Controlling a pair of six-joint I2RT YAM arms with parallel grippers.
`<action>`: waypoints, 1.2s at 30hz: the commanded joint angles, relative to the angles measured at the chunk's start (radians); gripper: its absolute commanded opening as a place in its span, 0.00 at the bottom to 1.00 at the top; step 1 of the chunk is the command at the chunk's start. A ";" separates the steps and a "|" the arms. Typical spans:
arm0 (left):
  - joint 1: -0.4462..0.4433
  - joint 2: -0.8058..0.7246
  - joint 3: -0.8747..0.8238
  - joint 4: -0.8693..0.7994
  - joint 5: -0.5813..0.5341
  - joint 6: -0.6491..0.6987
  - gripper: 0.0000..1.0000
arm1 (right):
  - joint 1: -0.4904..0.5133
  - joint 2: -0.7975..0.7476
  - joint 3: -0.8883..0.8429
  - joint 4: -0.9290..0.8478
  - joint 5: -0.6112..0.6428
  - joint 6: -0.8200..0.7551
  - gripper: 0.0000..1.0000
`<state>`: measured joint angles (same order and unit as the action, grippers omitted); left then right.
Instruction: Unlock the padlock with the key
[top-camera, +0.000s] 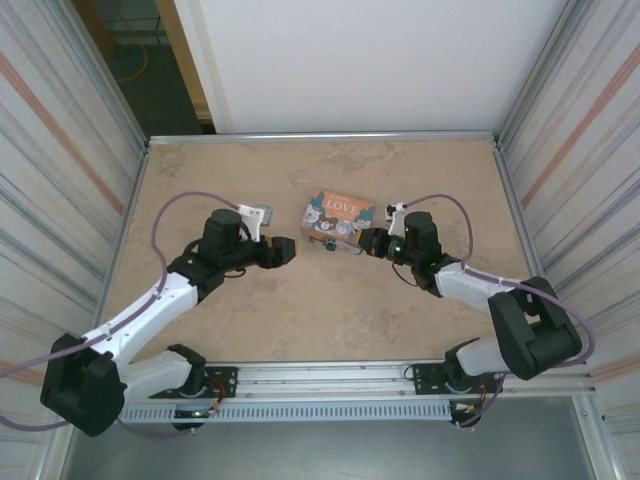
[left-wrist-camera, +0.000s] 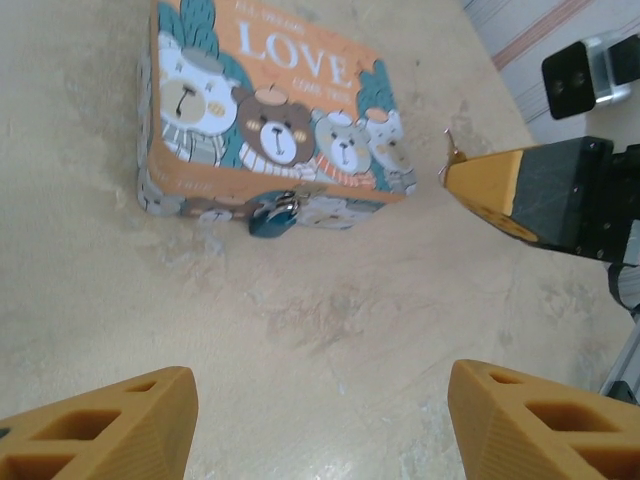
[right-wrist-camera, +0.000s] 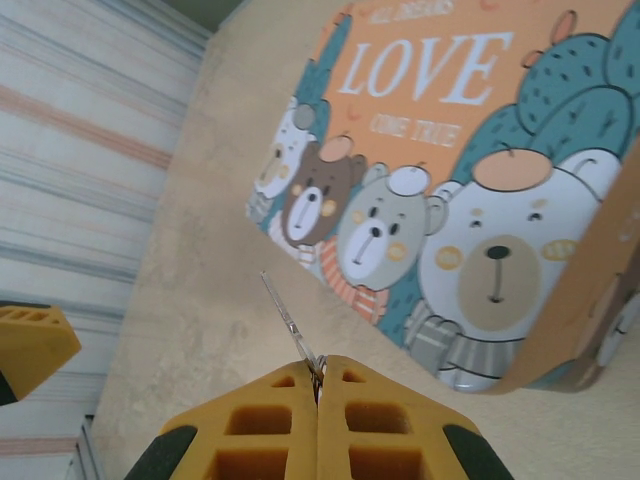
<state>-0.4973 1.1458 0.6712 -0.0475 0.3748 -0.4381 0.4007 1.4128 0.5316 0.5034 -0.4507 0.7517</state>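
The tiny blue padlock (left-wrist-camera: 270, 216) hangs on the front wall of the orange "LOVE" tin (left-wrist-camera: 270, 100), near the wall's middle; from above the padlock (top-camera: 330, 243) is a small dark speck by the tin (top-camera: 338, 213). My left gripper (left-wrist-camera: 320, 430) stands open over bare table a short way to the left of the padlock, with nothing between its fingers (left-wrist-camera: 100, 425). My right gripper (right-wrist-camera: 320, 375) is shut on the thin silvery key (right-wrist-camera: 288, 315), whose blade points forward, just off the tin's right corner. The key tip (left-wrist-camera: 450, 145) pokes out of the right gripper (left-wrist-camera: 495, 190).
The tin (right-wrist-camera: 450, 180) lies mid-table with bare beige surface (top-camera: 330, 310) in front of it. Both grippers flank it, the left gripper (top-camera: 285, 250) and the right gripper (top-camera: 365, 240). Ribbed walls (top-camera: 60, 150) close in the sides, and a rail (top-camera: 330, 375) runs along the near edge.
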 joint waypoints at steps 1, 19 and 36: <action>0.003 0.047 -0.012 0.089 0.029 -0.029 0.68 | -0.018 0.042 0.046 0.033 -0.039 -0.032 0.00; -0.070 0.351 0.099 0.186 0.014 0.023 0.67 | -0.054 0.201 0.139 0.029 -0.087 -0.039 0.00; -0.107 0.619 0.196 0.343 0.000 -0.055 0.58 | -0.035 0.212 0.101 -0.066 -0.030 -0.058 0.00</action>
<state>-0.5980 1.7458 0.8379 0.2398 0.3908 -0.4694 0.3542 1.6089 0.6502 0.5220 -0.5205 0.7235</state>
